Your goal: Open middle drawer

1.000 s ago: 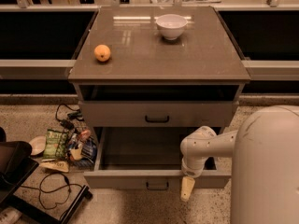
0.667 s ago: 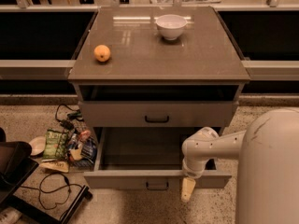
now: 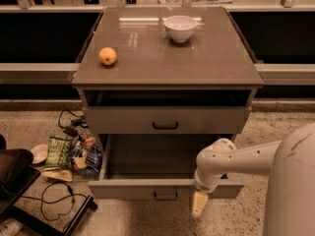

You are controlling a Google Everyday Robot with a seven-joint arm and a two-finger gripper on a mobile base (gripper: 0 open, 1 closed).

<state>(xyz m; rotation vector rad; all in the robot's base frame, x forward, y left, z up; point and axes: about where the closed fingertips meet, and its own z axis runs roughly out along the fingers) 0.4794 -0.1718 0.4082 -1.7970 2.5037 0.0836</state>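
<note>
The middle drawer (image 3: 147, 188) is the grey drawer with a small black bracket handle (image 3: 165, 195). It stands pulled well out of the cabinet, and its plain grey tray (image 3: 152, 159) shows inside. My gripper (image 3: 199, 204) hangs pointing down just in front of the drawer's front, right of the handle and apart from it. My white arm (image 3: 236, 156) reaches in from the right, over the drawer's right corner.
The upper drawer (image 3: 165, 119) above is shut. An orange (image 3: 108, 56) and a white bowl (image 3: 180, 27) sit on the cabinet top (image 3: 197, 63). Snack bags (image 3: 59, 151), cables (image 3: 59, 200) and a dark object (image 3: 12, 178) lie on the floor to the left.
My gripper has shifted slightly in front of the drawer's front. The drawer stays pulled out as before.
</note>
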